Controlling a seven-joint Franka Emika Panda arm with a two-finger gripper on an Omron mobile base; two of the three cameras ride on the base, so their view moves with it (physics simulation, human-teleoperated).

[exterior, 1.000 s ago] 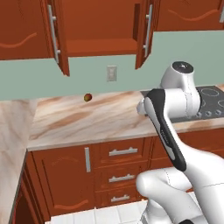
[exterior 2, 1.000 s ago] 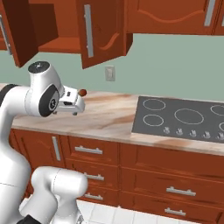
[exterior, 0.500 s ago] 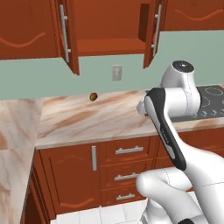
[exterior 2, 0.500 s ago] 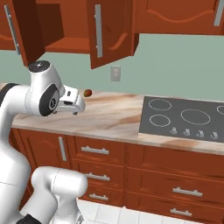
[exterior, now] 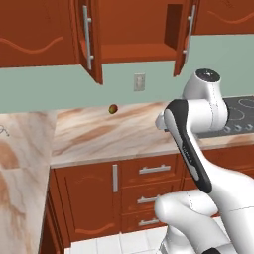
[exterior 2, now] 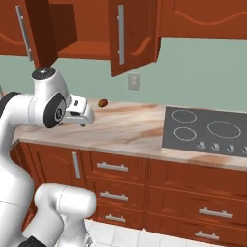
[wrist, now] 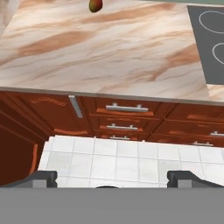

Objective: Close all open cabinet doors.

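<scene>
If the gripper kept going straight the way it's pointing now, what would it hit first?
Probably the white tiled floor in front of the lower drawers. The open gripper looks down past the counter edge; nothing nearer shows in its line.

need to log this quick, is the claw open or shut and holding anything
claw: open, holding nothing, pointing down at the counter and floor.

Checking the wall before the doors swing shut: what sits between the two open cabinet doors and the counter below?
In the left base view, below the open cabinet doors hangs a wall outlet; a small fruit rests on the counter.
</scene>
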